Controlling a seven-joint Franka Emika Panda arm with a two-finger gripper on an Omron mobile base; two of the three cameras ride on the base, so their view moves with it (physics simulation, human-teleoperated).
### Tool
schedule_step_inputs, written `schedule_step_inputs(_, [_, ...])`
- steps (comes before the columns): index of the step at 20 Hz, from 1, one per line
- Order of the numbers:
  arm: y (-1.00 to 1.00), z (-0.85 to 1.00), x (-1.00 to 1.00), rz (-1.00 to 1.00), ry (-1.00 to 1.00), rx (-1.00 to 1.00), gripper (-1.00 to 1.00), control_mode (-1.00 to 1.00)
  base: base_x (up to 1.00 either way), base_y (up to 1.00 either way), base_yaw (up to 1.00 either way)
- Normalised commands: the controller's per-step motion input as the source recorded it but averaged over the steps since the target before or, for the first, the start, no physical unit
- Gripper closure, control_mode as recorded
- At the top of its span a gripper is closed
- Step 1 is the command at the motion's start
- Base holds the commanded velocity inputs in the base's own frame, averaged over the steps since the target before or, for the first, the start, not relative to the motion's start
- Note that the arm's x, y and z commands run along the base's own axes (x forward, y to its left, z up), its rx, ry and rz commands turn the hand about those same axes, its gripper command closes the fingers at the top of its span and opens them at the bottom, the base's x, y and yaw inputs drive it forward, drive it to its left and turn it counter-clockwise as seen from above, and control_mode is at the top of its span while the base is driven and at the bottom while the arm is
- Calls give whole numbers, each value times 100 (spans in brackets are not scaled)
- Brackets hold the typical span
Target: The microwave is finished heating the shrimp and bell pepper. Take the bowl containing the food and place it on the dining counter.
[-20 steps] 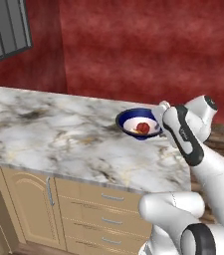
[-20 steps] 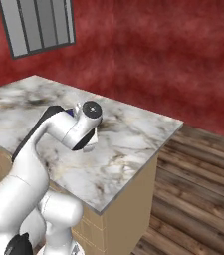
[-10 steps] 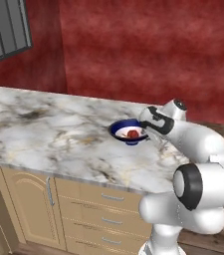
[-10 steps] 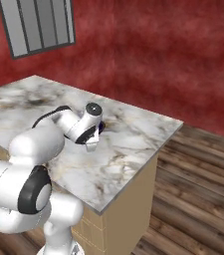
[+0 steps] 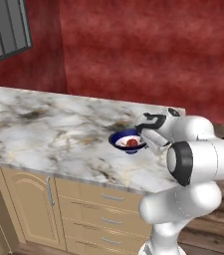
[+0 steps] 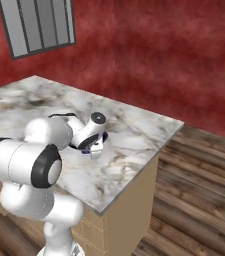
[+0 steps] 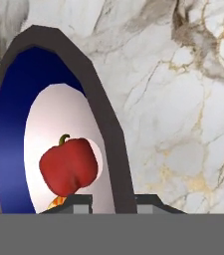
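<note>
- Arm: folded low over the dining counter [image 5: 49,129], forearm reaching level toward the slab's right part, hand tipped downward.
- Gripper [image 7: 113,200]: fingers pinched on the rim of the bowl [image 5: 127,141], one tip inside, one outside.
- Bowl: sits at the marble surface near its right end.
- Contents: bell pepper [image 7: 68,167] inside; shrimp [image 7: 57,201] just showing beneath it.

The bowl [image 5: 127,141] sits on the dining counter [image 5: 49,129] near its right end, bell pepper [image 7: 68,166] inside.
</note>
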Motion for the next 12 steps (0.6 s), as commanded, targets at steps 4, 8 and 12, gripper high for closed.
schedule_step_inputs(4, [0,-47,3,0,-12,-2,100,-100,0,0,0])
schedule_step_inputs(8, [0,-31,18,0,-8,-3,100,-100,0,0,0])
schedule_step_inputs(12, [1,-1,25,-3,1,0,-100,-100,0,0,0])
